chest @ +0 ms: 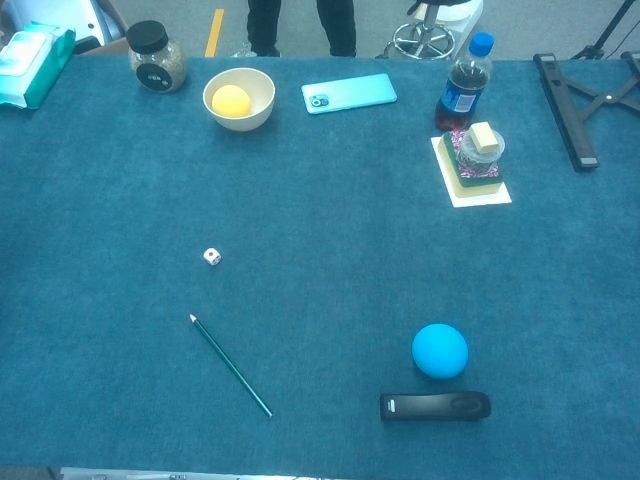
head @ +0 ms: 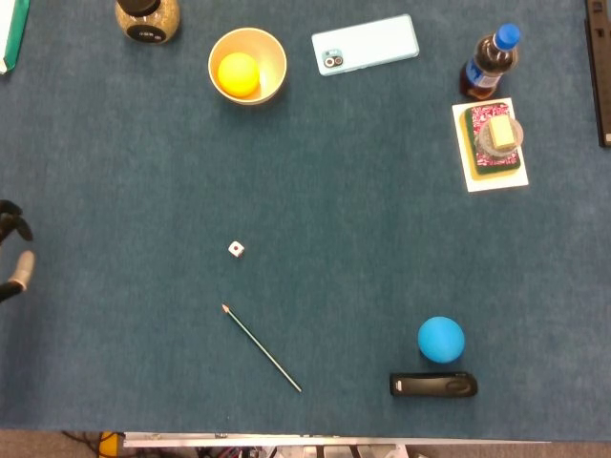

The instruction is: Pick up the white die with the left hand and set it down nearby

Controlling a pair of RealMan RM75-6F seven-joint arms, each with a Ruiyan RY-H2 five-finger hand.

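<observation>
The white die lies alone on the blue tablecloth left of centre, a red pip on its top face; the chest view has the die too. Only a few fingertips of my left hand poke in at the left edge of the head view, far to the left of the die. They are spread apart and hold nothing. The chest view does not show this hand. My right hand appears in neither view.
A green pencil lies just below the die. A blue ball and a black device sit at the lower right. Along the far side stand a jar, a bowl holding a yellow ball, a phone, a bottle and a sponge stack.
</observation>
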